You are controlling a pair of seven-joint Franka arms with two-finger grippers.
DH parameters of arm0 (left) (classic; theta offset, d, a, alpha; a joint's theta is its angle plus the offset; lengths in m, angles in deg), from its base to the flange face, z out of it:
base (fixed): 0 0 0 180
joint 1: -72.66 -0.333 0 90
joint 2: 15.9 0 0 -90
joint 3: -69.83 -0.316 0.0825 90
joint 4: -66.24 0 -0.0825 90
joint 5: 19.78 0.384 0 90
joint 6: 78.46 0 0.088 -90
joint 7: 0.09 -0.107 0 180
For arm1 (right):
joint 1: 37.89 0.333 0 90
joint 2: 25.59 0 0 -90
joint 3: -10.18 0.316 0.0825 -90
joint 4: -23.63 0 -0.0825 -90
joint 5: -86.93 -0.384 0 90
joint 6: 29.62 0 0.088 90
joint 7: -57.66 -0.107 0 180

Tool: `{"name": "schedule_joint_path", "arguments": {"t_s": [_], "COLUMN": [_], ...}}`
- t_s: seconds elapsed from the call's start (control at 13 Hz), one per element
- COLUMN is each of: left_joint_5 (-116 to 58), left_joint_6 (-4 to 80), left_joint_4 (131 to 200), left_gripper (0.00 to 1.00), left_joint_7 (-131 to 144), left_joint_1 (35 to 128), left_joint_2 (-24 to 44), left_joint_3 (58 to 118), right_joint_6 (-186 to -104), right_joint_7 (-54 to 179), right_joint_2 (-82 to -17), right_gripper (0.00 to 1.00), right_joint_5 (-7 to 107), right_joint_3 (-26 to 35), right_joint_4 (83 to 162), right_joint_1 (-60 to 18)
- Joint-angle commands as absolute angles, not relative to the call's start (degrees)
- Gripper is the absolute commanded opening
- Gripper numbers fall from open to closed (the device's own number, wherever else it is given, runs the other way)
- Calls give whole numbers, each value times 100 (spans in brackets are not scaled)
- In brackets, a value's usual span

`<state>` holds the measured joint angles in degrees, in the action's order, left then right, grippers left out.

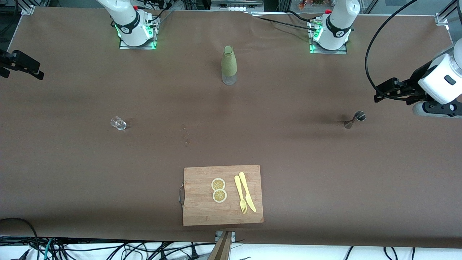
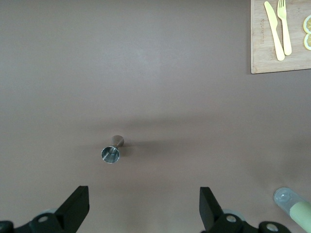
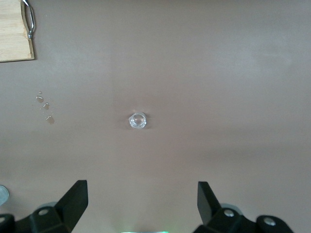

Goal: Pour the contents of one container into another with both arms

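Observation:
A steel jigger (image 1: pixel 355 119) stands on the brown table toward the left arm's end, also seen as the jigger (image 2: pixel 112 151) with its open cup showing. My left gripper (image 1: pixel 383 92) hangs in the air near it, open and empty (image 2: pixel 143 208). A small clear glass (image 1: pixel 118 124) sits toward the right arm's end and appears as the glass (image 3: pixel 137 120) in the right wrist view. High over that end of the table, my right gripper (image 1: pixel 30 68) is open with nothing between its fingers (image 3: pixel 141 201). A green-sleeved glass bottle (image 1: pixel 229 65) stands upright between the two arm bases.
A wooden cutting board (image 1: pixel 202 209) lies near the front edge, carrying two lemon slices (image 1: pixel 218 190), a yellow knife (image 1: pixel 247 191) and a fork (image 1: pixel 240 195). A few droplets (image 3: pixel 46 104) mark the table between the glass and the board.

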<state>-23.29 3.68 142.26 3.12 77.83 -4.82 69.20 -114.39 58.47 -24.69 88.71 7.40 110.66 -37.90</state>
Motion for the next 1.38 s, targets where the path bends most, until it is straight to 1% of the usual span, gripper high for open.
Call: {"name": "schedule_joint_path", "arguments": {"t_s": [0.0, 0.31, 0.46, 0.69, 0.85, 0.92, 1.08, 1.31], "left_joint_5": [-2268, -2268, -2268, -2260, -2268, -2268, -2269, -2268], "left_joint_6": [310, 310, 310, 302, 301, 301, 302, 301], "left_joint_4": [14024, 14015, 14024, 14024, 14024, 14024, 14024, 14033], "left_gripper": [100, 100, 100, 100, 100, 100, 100, 100], "left_joint_7": [264, 273, 264, 273, 264, 264, 255, 255], "left_joint_1": [7820, 7820, 7820, 7916, 7952, 7952, 7882, 7873], "left_joint_2": [-386, -386, -386, -386, -386, -386, -377, -377], "left_joint_3": [6922, 6922, 6930, 6931, 6931, 6922, 6922, 6904], "right_joint_6": [-11311, -11294, -11110, -11065, -10978, -10795, -10766, -10749], "right_joint_7": [5845, 5941, 6047, 6118, 6126, 6109, 6109, 6109], "right_joint_2": [-2410, -2444, -2436, -2462, -2462, -2462, -2462, -2471], "right_gripper": [100, 100, 100, 100, 100, 100, 100, 100], "right_joint_5": [8896, 8887, 8860, 8860, 8860, 8860, 8860, 8852], "right_joint_3": [780, 807, 982, 1053, 1219, 1255, 1421, 1440], "right_joint_4": [11011, 11011, 11012, 11012, 11038, 11038, 11020, 11020], "right_joint_1": [-3798, -3754, -3736, -3710, -3710, -3710, -3692, -3692]}}
